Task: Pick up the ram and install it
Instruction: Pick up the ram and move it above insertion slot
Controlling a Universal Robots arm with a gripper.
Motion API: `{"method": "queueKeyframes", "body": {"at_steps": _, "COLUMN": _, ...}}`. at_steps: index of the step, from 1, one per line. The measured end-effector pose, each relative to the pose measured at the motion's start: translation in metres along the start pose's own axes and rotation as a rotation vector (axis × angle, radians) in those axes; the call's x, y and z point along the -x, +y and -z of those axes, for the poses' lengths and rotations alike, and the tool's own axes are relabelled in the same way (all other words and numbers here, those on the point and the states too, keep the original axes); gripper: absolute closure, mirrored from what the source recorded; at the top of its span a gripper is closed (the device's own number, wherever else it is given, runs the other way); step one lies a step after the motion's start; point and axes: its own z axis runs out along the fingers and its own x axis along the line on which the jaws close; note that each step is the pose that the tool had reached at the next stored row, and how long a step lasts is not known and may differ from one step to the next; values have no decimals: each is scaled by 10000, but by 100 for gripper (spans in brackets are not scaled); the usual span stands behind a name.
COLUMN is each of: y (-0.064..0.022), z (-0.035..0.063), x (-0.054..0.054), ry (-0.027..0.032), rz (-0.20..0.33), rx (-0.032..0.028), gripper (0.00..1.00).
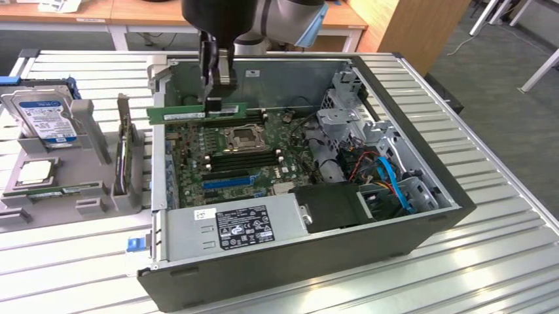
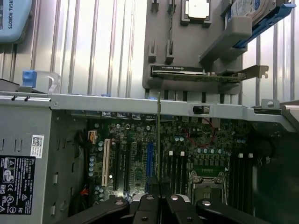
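Note:
My gripper (image 1: 216,99) is shut on the ram (image 1: 188,113), a long thin green stick held level and on edge. It hangs above the far left part of the open computer case (image 1: 419,170), over the upper edge of the green motherboard (image 1: 229,157). The dark memory slots (image 1: 240,159) lie below it, nearer the middle of the board, and the ram is apart from them. In the wrist view the ram (image 2: 159,140) shows edge-on as a thin line rising from between my fingertips (image 2: 159,201), over the motherboard (image 2: 131,158) beside the memory slots (image 2: 175,170).
A grey holder (image 1: 83,163) on the exterior view's left carries a hard drive (image 1: 44,118), a processor chip (image 1: 35,171) and an upright card (image 1: 122,154). The power supply (image 1: 235,226), drive cage (image 1: 345,124) and cables (image 1: 389,180) crowd the case.

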Motion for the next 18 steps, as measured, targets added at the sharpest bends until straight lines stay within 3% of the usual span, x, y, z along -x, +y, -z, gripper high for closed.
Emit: {"method": "queueKeyframes", "body": {"at_steps": 18, "y": -482, "z": 37, "x": -14, "ry": 0, "rz": 1, "rx": 1, "gripper": 89}}
